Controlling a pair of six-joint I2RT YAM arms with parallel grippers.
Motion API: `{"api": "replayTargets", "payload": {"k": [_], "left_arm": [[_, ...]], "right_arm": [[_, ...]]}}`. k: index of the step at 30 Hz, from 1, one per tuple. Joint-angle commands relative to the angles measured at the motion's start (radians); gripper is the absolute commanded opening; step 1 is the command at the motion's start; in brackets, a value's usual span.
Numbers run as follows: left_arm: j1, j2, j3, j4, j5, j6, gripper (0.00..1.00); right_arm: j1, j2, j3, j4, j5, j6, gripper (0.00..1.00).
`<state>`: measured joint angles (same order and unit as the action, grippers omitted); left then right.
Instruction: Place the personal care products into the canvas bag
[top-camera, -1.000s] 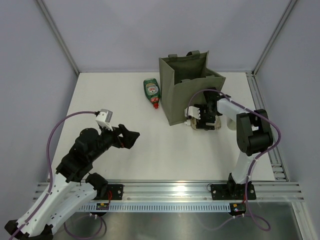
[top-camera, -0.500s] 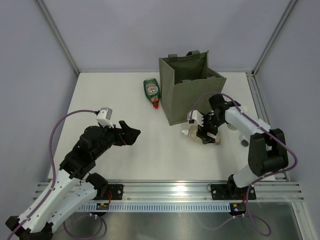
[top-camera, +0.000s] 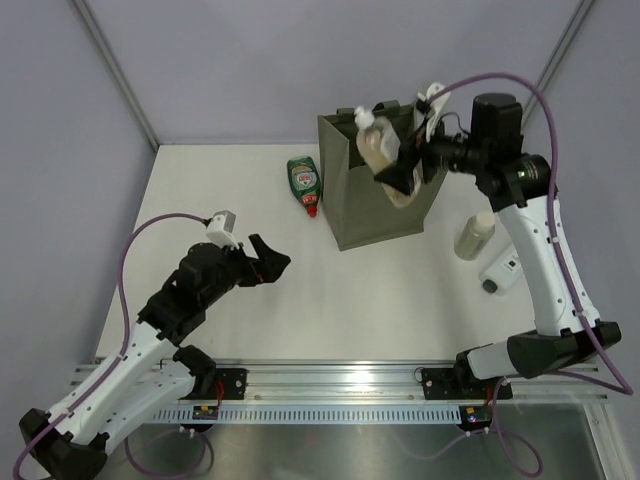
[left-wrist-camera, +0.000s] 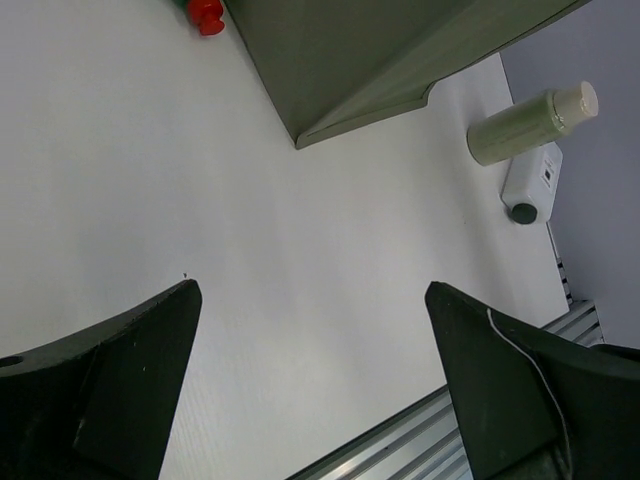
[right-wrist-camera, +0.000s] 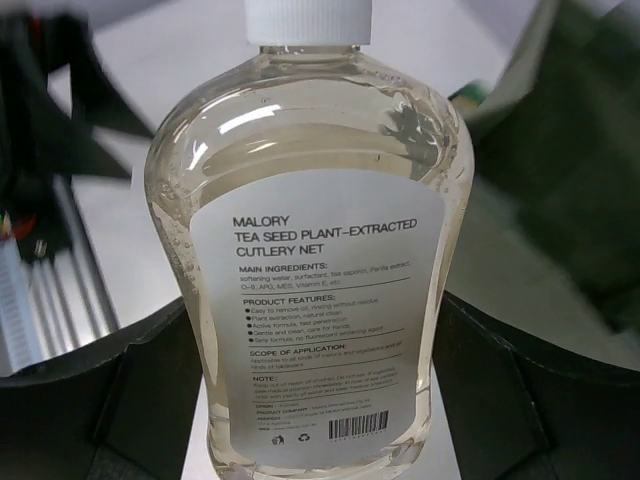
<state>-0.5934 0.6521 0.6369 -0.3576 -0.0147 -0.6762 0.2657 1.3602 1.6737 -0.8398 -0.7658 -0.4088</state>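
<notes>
My right gripper (top-camera: 400, 172) is shut on a flat amber clear bottle (top-camera: 377, 147) with a white label and white cap, held in the air over the open top of the olive-green canvas bag (top-camera: 372, 205). In the right wrist view the bottle (right-wrist-camera: 310, 270) fills the frame between the fingers. A green bottle with a red cap (top-camera: 304, 182) lies left of the bag. A cream cylindrical bottle (top-camera: 476, 236) and a white bottle (top-camera: 500, 271) lie right of the bag. My left gripper (top-camera: 268, 262) is open and empty, well above the table left of centre.
In the left wrist view the bag's bottom edge (left-wrist-camera: 400, 70), the cream bottle (left-wrist-camera: 530, 122) and the white bottle (left-wrist-camera: 530, 185) show ahead. Slanted frame posts stand at the back corners. A metal rail (top-camera: 340, 385) runs along the near edge.
My right gripper has lifted the amber bottle from the table beside the bag up over the bag's opening. My left gripper has crept slightly right.
</notes>
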Motion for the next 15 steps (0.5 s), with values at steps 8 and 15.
{"api": "replayTargets", "payload": {"k": [8, 15], "left_arm": [[0.009, 0.101, 0.073, 0.098, -0.07, -0.028, 0.99], [0.089, 0.293, 0.176, 0.144, -0.024, -0.008, 0.99]], "right_arm": [[0.012, 0.419, 0.462, 0.56, 0.511, 0.432, 0.0], [0.01, 0.378, 0.257, 0.645, 0.438, 0.318, 0.11]]}}
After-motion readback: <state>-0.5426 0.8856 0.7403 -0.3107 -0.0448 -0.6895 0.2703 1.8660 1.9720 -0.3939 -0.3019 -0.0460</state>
